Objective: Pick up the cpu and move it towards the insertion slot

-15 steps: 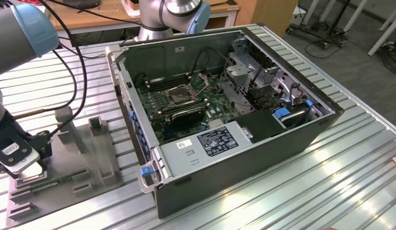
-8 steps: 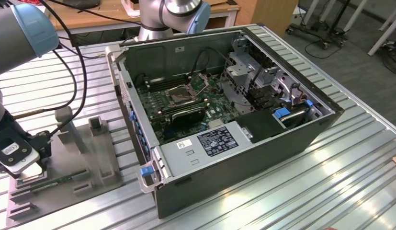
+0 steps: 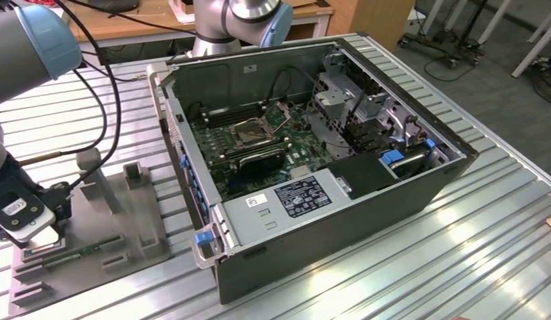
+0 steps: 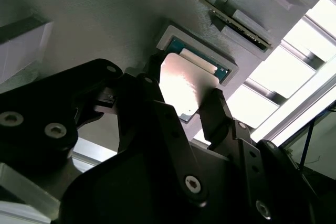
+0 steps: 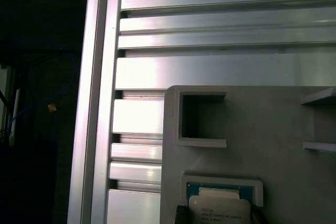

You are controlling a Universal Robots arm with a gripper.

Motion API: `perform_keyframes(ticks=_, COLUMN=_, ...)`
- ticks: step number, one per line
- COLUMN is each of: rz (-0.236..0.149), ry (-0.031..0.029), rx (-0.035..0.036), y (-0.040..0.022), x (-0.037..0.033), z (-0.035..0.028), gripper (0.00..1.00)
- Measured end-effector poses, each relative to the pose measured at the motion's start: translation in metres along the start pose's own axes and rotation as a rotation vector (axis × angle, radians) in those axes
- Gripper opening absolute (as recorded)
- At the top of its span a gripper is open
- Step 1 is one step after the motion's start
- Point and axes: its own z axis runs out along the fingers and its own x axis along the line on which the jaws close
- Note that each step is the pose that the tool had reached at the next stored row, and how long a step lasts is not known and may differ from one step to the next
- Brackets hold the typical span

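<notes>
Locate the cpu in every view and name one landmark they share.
Exterior view: beneath the gripper, at the grey tray's corner on the exterior view's left.
Second wrist view: cpu, shiny square in the tray's framed recess.
First wrist view: cpu in that recess, beside an open pocket.
Shared landmark: the grey tray.

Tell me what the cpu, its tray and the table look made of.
The cpu: metal top, likely, smooth and glaring under light. The tray: matte grey plastic by its dull, moulded look. The table: brushed aluminium slats, probably, with bright streaky sheen.
</notes>
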Motion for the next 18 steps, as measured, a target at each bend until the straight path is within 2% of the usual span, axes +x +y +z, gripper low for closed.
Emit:
perform_keyframes(ticks=7, rz=0.0, ry=0.0001, rx=0.0004, y=0.0002, x=0.0, z=-0.0061, gripper=0.54)
perform_keyframes(ticks=18, rz=0.0, ry=0.0001, rx=0.0003, y=0.0011, x=0.0001, z=-0.0277, gripper=0.54)
